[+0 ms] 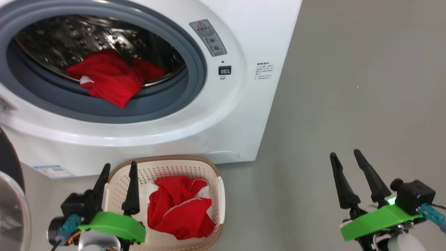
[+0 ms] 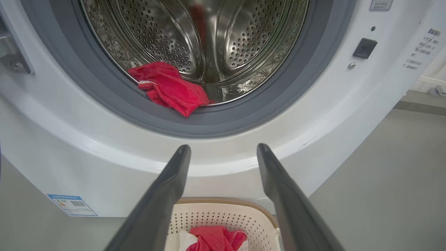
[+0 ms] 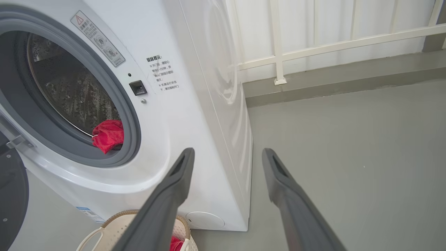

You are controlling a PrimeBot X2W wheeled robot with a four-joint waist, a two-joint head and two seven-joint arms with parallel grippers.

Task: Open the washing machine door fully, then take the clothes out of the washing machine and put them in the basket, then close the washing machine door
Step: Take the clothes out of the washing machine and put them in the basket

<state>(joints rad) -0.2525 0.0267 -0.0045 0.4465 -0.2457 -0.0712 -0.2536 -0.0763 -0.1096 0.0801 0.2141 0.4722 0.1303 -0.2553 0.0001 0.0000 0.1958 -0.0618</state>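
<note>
Clothes: one red piece is draped over the drum lip of the washer, another lies in the basket. Soft, light and limp, it is judged best pinched at the overhanging fold. The left pincer, by the basket, and the right pincer, over the floor, are held spread and empty.

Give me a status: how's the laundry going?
Left hand open, empty, near cream perforated plastic basket. Right hand open, empty. One bright red fabric garment in basket; second red garment hangs over big white washing machine's grey rubber ring. Nothing blocking.
</note>
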